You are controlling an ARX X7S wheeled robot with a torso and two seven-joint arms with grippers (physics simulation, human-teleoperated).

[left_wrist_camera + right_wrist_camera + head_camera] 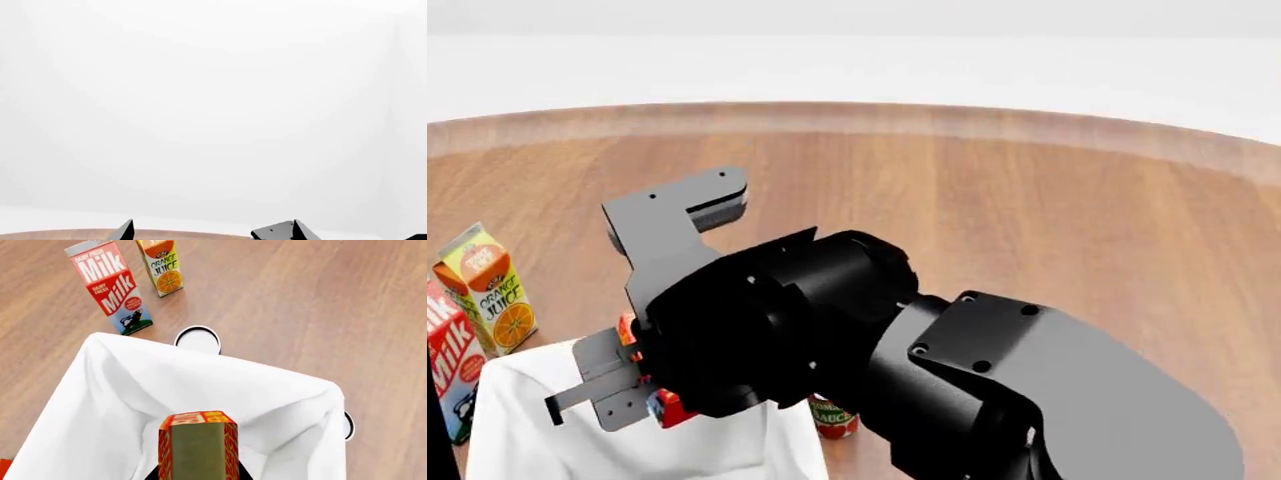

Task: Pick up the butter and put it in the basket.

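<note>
The butter (pixel 198 445), a small red-orange box, stands end-on between the jaws of my right gripper (pixel 598 385), which is shut on it. It hangs over the open mouth of the basket (pixel 200 371), whose white cloth liner fills most of the right wrist view. In the head view, only red slivers of the butter (pixel 667 407) show past the grey fingers, above the basket's far part. My left gripper (pixel 210 232) is open and holds nothing. It faces a white wall, with just its two fingertips showing over the table's edge.
A milk carton (pixel 110 287) and an orange juice carton (pixel 162 265) stand upright beyond the basket. A round white-topped item (pixel 198 340) sits against the basket's far side. A small red can (pixel 831 417) stands by the basket. The wooden table (pixel 1028 220) stretches to the right.
</note>
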